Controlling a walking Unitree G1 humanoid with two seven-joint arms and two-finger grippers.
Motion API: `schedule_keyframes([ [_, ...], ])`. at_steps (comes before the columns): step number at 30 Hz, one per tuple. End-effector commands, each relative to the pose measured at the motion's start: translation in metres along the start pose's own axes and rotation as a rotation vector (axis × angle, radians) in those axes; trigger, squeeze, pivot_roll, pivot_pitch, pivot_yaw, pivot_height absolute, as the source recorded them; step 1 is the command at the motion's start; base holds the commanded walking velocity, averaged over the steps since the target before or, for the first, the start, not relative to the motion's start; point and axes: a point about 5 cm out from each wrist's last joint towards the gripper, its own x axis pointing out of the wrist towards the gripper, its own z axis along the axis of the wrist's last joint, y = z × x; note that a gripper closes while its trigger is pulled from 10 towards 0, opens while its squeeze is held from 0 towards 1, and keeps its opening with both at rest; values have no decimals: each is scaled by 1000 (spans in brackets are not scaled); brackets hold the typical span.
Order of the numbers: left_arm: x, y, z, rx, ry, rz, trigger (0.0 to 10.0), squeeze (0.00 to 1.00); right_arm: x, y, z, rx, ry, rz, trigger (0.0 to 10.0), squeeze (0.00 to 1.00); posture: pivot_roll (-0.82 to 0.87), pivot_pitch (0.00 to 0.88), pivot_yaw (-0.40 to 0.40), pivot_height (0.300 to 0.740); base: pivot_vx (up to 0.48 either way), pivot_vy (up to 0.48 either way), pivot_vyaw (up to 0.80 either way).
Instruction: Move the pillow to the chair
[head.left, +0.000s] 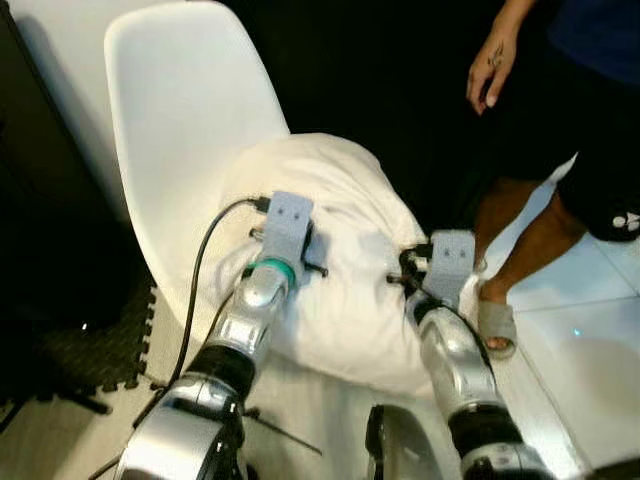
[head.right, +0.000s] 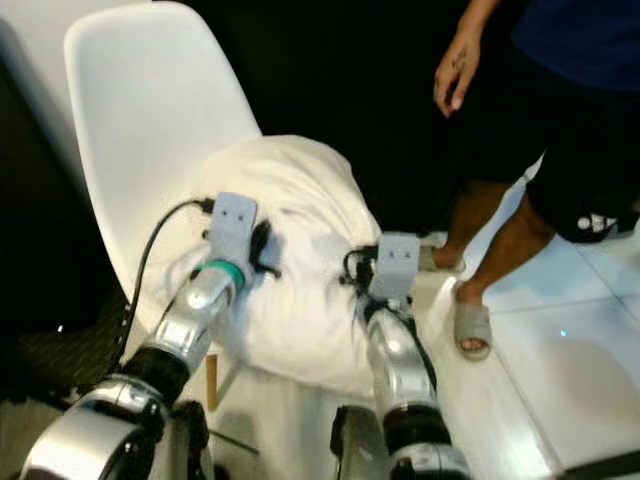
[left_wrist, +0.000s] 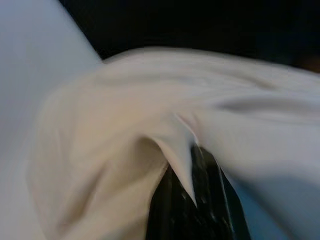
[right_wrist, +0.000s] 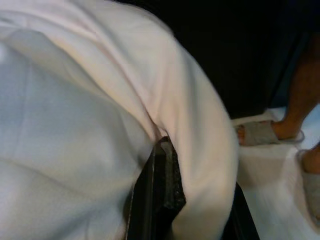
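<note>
The white chair (head.left: 190, 110) stands at 11 o'clock, its shell seat already carrying most of the white pillow (head.left: 330, 250), which bulges toward 5 o'clock and overhangs the seat's front edge. Both arms reach in from 6 o'clock: the left tool (head.left: 285, 245) presses into the pillow's near left side, and the left wrist view shows its black fingers (left_wrist: 200, 200) pinching a peaked fold of cloth; the right tool (head.left: 415, 275) sits at the pillow's right flank, fabric bunched between its fingers (right_wrist: 160, 195), so each tool is closed on the pillow. To finish well, I judge the pillow wants a push toward 12 o'clock, deep against the backrest, before both tools let go together, or it may slide off. A person stands at 2 o'clock, a hand (head.left: 492, 65) hanging, sandalled foot (head.left: 497, 322) close to the right arm; that side needs care. No containers are present
</note>
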Motion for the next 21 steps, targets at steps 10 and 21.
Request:
schedule_keyframes([
  [10, 12, 14, 13, -87, 8, 51, 10000, 8, 23, -1, 22, -26, -28, -22, 10000, 0, -73, 0, 119, 582, 0, 0, 0],
  [21, 9, 32, 7, -51, 19, 98, 10000, 1000, 25, 6, 24, 24, -59, -30, 10000, 1000, -90, 0, 164, 582, 0, 0, 0],
])
